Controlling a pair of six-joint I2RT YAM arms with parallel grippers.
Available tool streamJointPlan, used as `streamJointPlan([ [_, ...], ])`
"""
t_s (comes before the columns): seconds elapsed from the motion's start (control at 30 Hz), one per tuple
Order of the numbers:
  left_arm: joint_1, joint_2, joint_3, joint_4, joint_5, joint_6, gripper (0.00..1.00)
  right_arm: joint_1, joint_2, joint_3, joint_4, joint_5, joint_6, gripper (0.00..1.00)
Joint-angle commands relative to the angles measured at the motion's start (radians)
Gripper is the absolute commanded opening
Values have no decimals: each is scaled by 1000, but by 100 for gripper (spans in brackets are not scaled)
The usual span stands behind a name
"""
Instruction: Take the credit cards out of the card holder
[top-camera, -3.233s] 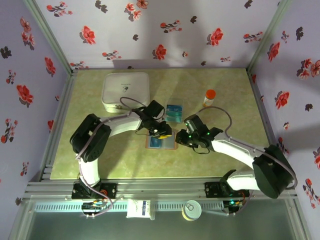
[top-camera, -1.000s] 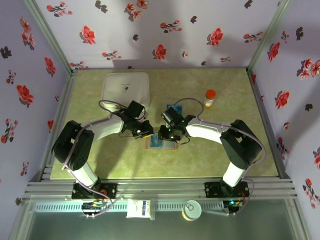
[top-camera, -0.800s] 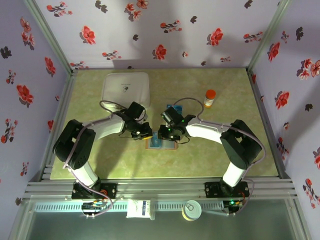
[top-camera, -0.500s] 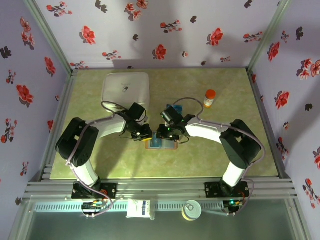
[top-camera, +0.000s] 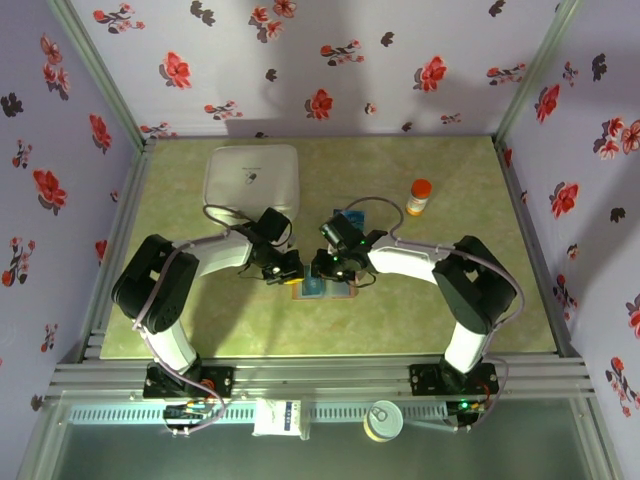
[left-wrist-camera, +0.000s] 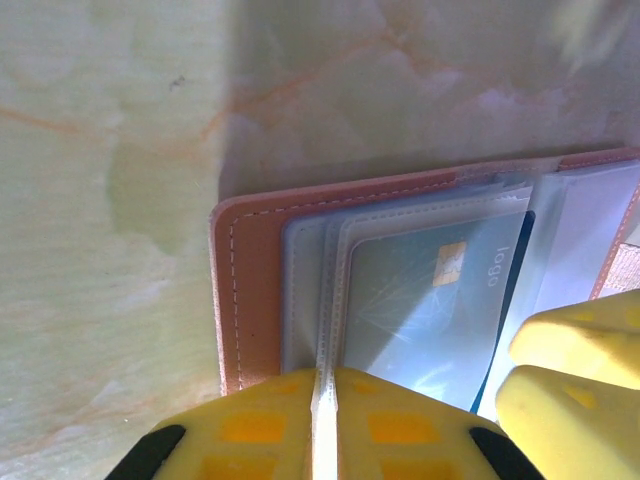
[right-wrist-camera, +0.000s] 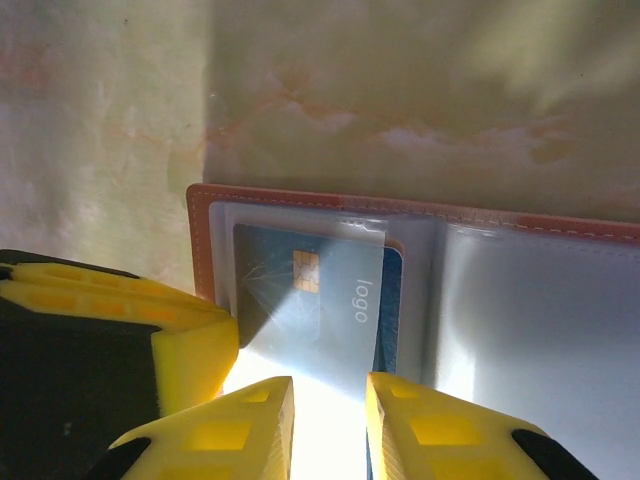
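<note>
The card holder (top-camera: 322, 289) lies open on the table, reddish-brown leather (left-wrist-camera: 250, 290) with clear pockets. A blue credit card (right-wrist-camera: 320, 290) with a gold chip sits partly out of its left pocket. My left gripper (top-camera: 287, 270) is at the holder's left edge, jaws shut on the clear pocket's edge (left-wrist-camera: 326, 385). Just to the right, my right gripper (top-camera: 326, 268) stands over the card's near end, and its fingers (right-wrist-camera: 240, 425) are a narrow gap apart with glare between them. More teal-blue cards (top-camera: 349, 214) lie on the table behind the right wrist, mostly hidden.
A white square box (top-camera: 252, 183) stands at the back left. An orange-capped bottle (top-camera: 419, 196) stands at the back right. The two grippers nearly touch; the right one's fingers (left-wrist-camera: 575, 375) crowd the left wrist view. Bare table lies in front of the holder.
The right gripper has shifted a little left onto the holder's left half. The left gripper has edged down and left to the holder's edge. The holder has stayed put.
</note>
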Motion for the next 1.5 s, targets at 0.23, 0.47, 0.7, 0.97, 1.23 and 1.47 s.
streamJointPlan([
  [0.23, 7, 20, -17, -23, -2, 21, 12, 3, 37, 7, 16, -6, 23, 25],
  [0.47, 6, 9, -17, -24, -4, 15, 12, 4, 16, -1, -40, 52, 8, 25],
  [0.7, 6, -12, -20, -22, -3, 9, 12, 3, -15, 1, -57, 78, -1, 24],
  [0.97, 7, -10, -14, -20, -6, 3, 12, 3, -24, 2, -73, 81, -13, 24],
  [1.23, 6, -12, 22, -59, -13, 22, 11, 3, -30, 10, -84, 82, -20, 25],
  [1.47, 11, -9, 44, -84, -29, 45, 11, 2, -67, 3, -85, 89, -22, 26],
])
